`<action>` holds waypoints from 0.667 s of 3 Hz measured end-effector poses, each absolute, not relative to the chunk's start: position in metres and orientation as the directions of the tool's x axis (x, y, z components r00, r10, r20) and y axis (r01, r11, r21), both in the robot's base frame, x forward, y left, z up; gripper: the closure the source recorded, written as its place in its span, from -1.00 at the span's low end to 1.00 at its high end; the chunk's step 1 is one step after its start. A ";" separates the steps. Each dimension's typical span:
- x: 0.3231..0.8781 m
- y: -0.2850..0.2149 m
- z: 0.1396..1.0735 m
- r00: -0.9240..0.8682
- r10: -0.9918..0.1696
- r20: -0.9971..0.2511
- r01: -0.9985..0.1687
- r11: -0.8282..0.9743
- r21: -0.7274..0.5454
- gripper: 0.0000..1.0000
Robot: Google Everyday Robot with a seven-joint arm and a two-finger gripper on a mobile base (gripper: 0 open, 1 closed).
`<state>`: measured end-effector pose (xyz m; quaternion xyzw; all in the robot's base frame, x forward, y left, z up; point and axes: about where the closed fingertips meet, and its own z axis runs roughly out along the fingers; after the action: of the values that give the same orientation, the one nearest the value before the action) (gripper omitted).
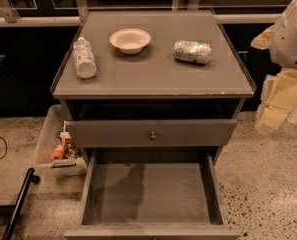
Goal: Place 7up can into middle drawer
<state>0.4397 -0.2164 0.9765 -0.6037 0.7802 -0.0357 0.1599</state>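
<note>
The 7up can (192, 51) lies on its side on the right part of the grey cabinet top (153, 79). It is silvery-white with pale green print. The middle drawer (93, 194) is pulled far out at the bottom of the view, showing a bare grey floor and low side walls. My gripper (277, 104) hangs at the right edge of the view, beside the cabinet's right side, higher than the top and apart from the can. Nothing shows in it.
A clear plastic bottle (84, 58) lies on the left of the top. A pale bowl (130, 40) stands at the back middle. The drawer above (198, 133) has a flat front with a round knob (152, 135). A plastic bin (58, 149) with small items sits on the floor at left.
</note>
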 end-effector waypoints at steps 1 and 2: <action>0.443 -0.214 0.975 -0.209 -0.955 -0.212 -0.931 0.260 -0.255 -1.00; 0.484 -0.199 0.977 -0.159 -0.954 -0.253 -0.925 0.234 -0.299 -1.00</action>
<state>0.4844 -0.1989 0.9770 -0.6179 0.7603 -0.0370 0.1966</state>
